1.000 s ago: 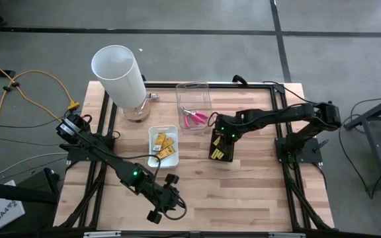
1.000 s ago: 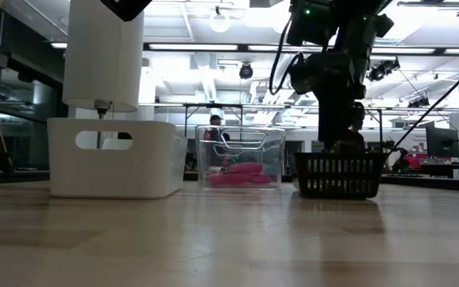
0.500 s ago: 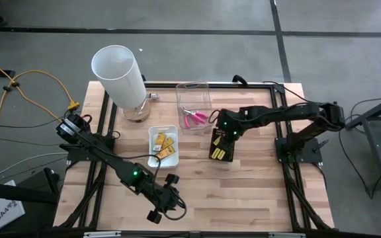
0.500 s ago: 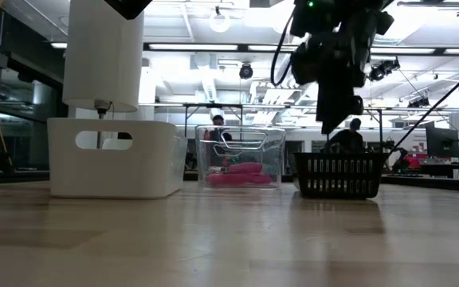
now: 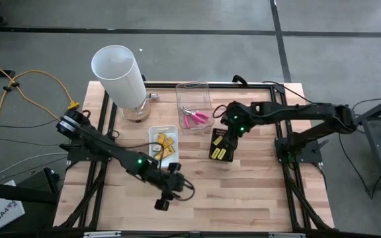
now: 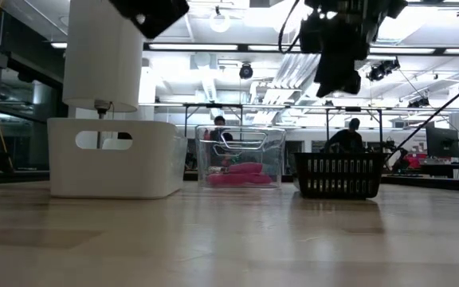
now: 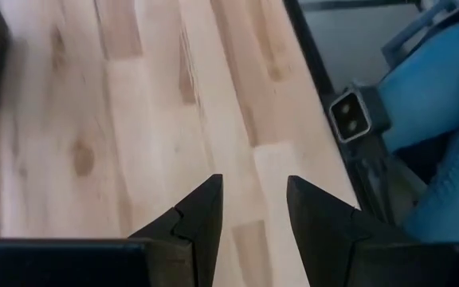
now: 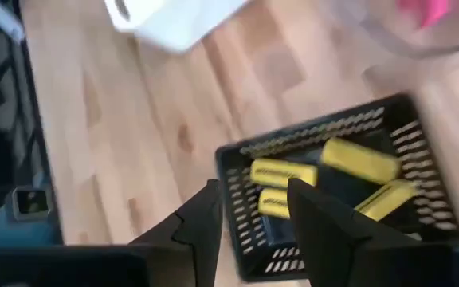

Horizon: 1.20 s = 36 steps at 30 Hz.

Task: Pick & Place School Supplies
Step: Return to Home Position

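Several short yellow sticks point(image 8: 357, 159) lie in the black basket point(image 5: 221, 149) at mid table. My right gripper point(image 8: 253, 191) hangs open above the basket's far end point(image 5: 221, 137), clear of its rim, with nothing between its fingers. Flat yellow packs point(image 5: 166, 147) lie in the white tray point(image 5: 153, 135). The pink-handled tools point(image 5: 194, 118) lie in the clear tray point(image 5: 192, 87). My left gripper point(image 7: 253, 187) is open over bare wood near the table's front edge point(image 5: 162, 203) and holds nothing.
A tall white cylinder point(image 5: 120, 78) stands at the far left of the table. In the low view the white tray point(image 6: 114, 157), clear tray point(image 6: 240, 157) and black basket point(image 6: 337, 175) stand in a row. The black frame rail point(image 7: 349, 119) borders the table.
My right gripper has risen out of the black basket and now hangs well above its rim; the yellow sticks stay inside. My left arm has swung a little toward the table's far and right side, its gripper still over bare wood.
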Motion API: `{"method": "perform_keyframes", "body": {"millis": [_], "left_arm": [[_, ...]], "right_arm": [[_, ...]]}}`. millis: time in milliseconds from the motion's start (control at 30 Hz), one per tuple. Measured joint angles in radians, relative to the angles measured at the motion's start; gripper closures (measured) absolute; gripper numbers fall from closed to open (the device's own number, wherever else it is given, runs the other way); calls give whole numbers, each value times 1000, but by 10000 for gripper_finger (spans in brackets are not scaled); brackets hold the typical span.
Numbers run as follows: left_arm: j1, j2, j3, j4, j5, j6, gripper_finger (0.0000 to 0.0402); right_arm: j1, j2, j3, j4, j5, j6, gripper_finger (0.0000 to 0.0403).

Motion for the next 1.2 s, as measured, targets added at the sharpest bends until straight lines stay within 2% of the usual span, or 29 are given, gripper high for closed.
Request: {"method": "perform_keyframes", "body": {"millis": [233,467,600,767,933,1200], "left_arm": [[-1,-132,-7,-51,-48,59,264],[-45,-305,-105,-99,-297,6,264],[-71,-398,-201,-70,-376,-45,264],[-102,-470,-300,-6,-400,-73,264],[-122,-495,-343,11,-409,-96,264],[-149,-497,-402,41,-509,-128,264]], "right_arm": [[-1,-149,0,-16,136,-8,270],[-1,-291,0,-27,135,-34,270],[-1,-339,-13,-7,121,-46,270],[-1,-393,-141,121,93,-44,270],[-1,-456,-288,227,105,-41,270],[-31,-641,-505,408,106,-40,270]]}}
